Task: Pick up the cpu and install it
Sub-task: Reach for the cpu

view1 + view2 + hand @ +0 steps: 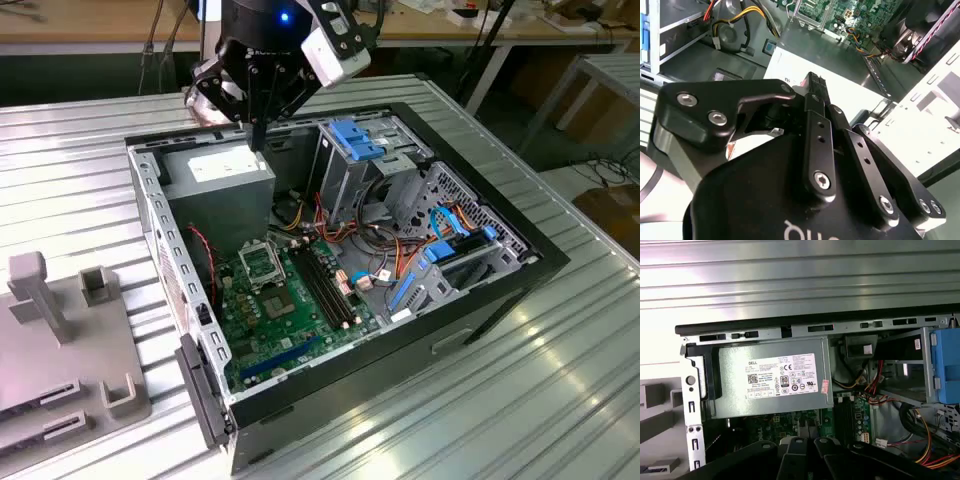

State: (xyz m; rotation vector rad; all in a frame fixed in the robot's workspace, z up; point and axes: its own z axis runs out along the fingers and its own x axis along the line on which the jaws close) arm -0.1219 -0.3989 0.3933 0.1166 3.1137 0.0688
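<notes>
My gripper [258, 138] hangs above the far edge of the open computer case [500, 290], over the grey power-supply box [222, 185]. Its black fingers [812, 82] stand together, shut, and I make out nothing between them. The square metal-framed socket [262, 263] with a dark centre lies on the green motherboard, below the gripper and nearer the camera in the exterior view. The socket's frame [807, 7] also shows in the second wrist view, beyond the power supply's white label [840, 80]. The cpu is hidden or out of view.
Long black memory slots [330, 290] run beside the socket. A drive cage with blue clips [355, 140] stands at the exterior view's right of the gripper, with bundled cables below it. A grey fixture [60, 370] with posts and slots sits on the ribbed metal table [560, 400].
</notes>
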